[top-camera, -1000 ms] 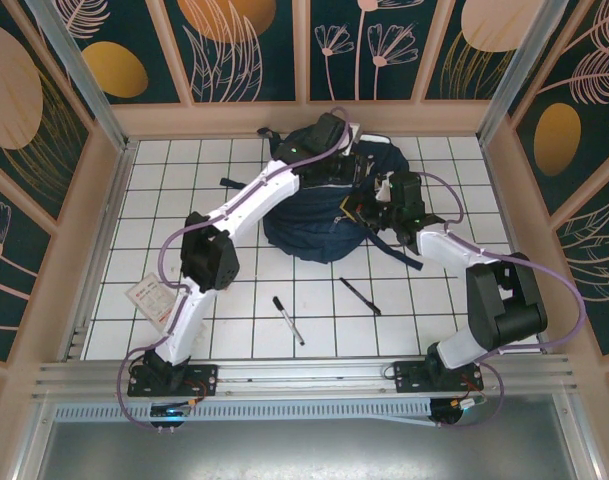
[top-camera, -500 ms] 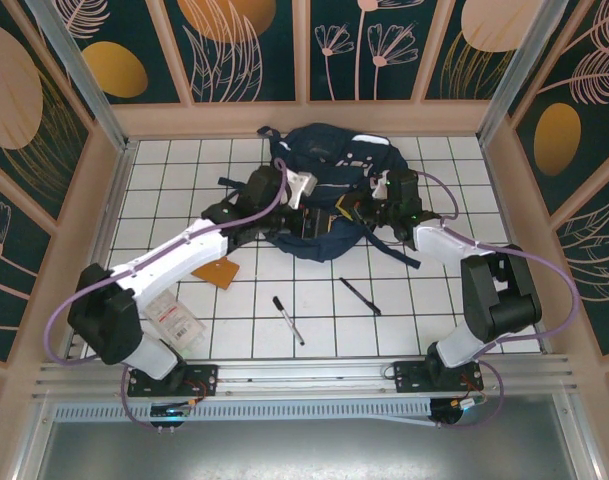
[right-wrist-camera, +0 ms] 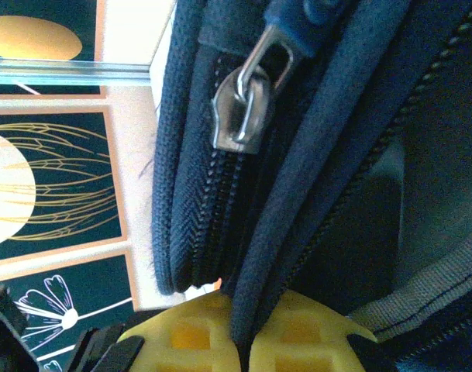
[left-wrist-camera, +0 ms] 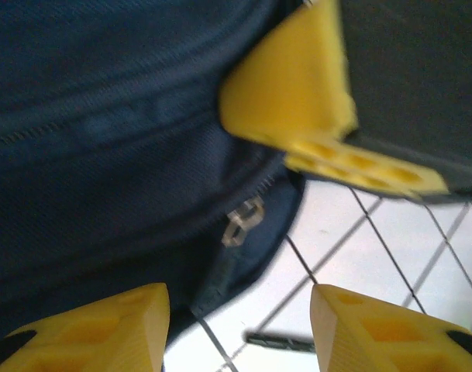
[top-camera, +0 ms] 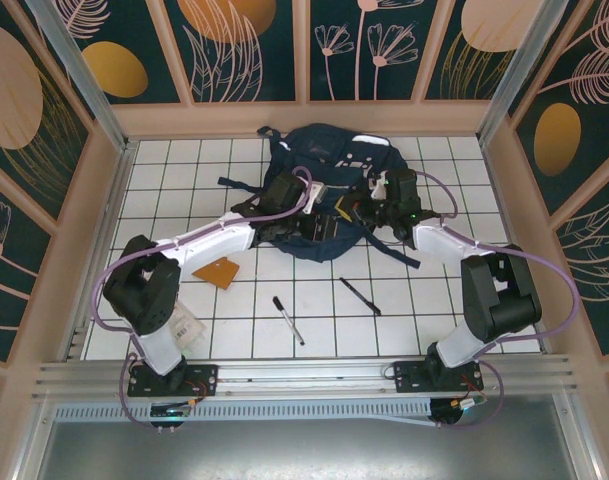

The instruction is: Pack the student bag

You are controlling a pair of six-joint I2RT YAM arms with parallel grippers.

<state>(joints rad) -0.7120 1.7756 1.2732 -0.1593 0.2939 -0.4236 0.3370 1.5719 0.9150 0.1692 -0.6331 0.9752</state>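
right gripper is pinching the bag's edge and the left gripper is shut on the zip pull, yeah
Not quite. The left gripper is open, not shut on the zip pull. The left wrist view shows its jaws standing wide apart and the pull lying free on the bag beyond them. The right gripper is pinching the bag's edge, as you said.

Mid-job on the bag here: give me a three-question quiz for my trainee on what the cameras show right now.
1. True or false: the left gripper is clamped on the student bag.
2. What does the right gripper pinch? A a notebook; B the bag's fabric edge; C nothing.
3. How many pens lie on the table?
Key: 1 false, its jaws stand open; 2 B; 3 two.
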